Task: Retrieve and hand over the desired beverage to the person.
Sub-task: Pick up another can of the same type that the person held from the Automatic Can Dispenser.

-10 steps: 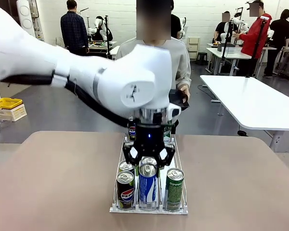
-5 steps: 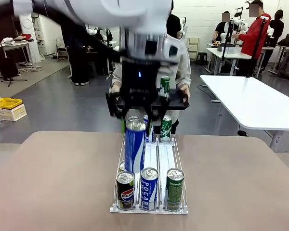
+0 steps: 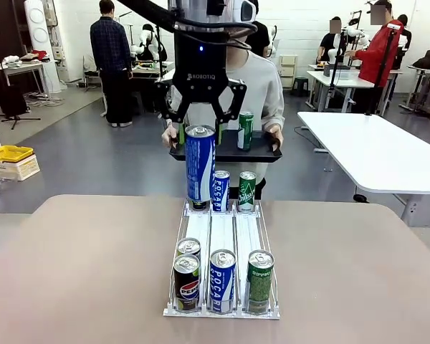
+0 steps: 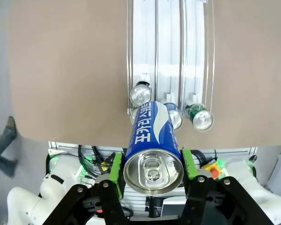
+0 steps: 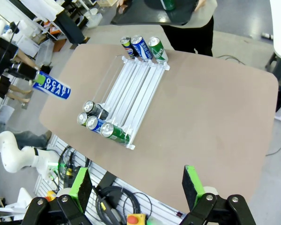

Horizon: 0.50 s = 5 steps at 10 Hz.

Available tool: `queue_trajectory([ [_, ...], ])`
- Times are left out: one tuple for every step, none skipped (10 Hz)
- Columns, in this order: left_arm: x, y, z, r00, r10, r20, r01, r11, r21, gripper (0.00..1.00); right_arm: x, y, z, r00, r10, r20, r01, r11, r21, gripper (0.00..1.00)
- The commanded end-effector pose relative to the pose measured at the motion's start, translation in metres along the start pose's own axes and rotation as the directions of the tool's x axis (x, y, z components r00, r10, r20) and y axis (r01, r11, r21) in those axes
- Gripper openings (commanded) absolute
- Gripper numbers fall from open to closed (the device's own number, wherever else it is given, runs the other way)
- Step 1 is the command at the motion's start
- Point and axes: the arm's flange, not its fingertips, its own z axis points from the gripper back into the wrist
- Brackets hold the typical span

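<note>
left gripper point(image 3: 201, 123) raised high over the near part of the rack point(image 3: 222, 236), fingers point(image 4: 114, 167) clamped on the top of a tall blue pocari can point(image 3: 200, 167), which hangs upright below them, clear of the table point(image 3: 86, 272). seen from the left wrist view, green pads pressed against both sides of the can's rim, pull-tab lid facing the camera, the rack lanes far below.

behind the held can, the person point(image 3: 261, 89) in a light grey sweatshirt at the far side of the table, both hands holding a dark tray point(image 3: 261, 152) at waist height. a green can point(image 3: 245, 130) upright on that tray, just right of the left gripper.

on the table, a clear three-lane rack running from near edge to far edge. at the near end, a pepsi can point(image 3: 186, 283) in the left lane with another can point(image 3: 188, 248) close behind it, a blue pocari can in the middle lane point(image 3: 222, 281), a green can in the right lane point(image 3: 259, 282). at the far end, a short pocari can point(image 3: 221, 191) and a green-white can point(image 3: 247, 191) side by side, the held can blocking the view of the left lane there.

right gripper point(image 5: 138, 187) high above the near right part of the table, fingers spread wide, nothing between them.
</note>
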Motion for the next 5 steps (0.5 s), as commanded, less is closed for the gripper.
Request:
queue_trajectory([
  [0.021,-0.003,0.009,1.0,0.022,-0.009,-0.022,1.0,0.009,0.07,0.001,0.0,0.0,1.0,0.013,0.005,-0.013,1.0,0.029,1.0],
  [0.026,0.0,0.007,1.0,0.012,-0.018,-0.012,1.0,0.003,0.07,0.001,0.0,0.0,1.0,0.013,0.005,-0.013,1.0,0.029,1.0],
  [0.013,0.001,-0.001,1.0,0.012,-0.005,-0.012,1.0,-0.005,0.07,0.001,0.0,0.0,1.0,0.013,0.005,-0.013,1.0,0.029,1.0],
  [0.013,0.001,-0.001,1.0,0.012,-0.005,-0.012,1.0,-0.005,0.07,0.001,0.0,0.0,1.0,0.013,0.005,-0.013,1.0,0.029,1.0],
  [0.013,0.001,-0.001,1.0,0.012,-0.005,-0.012,1.0,-0.005,0.07,0.001,0.0,0.0,1.0,0.013,0.005,-0.013,1.0,0.029,1.0],
])
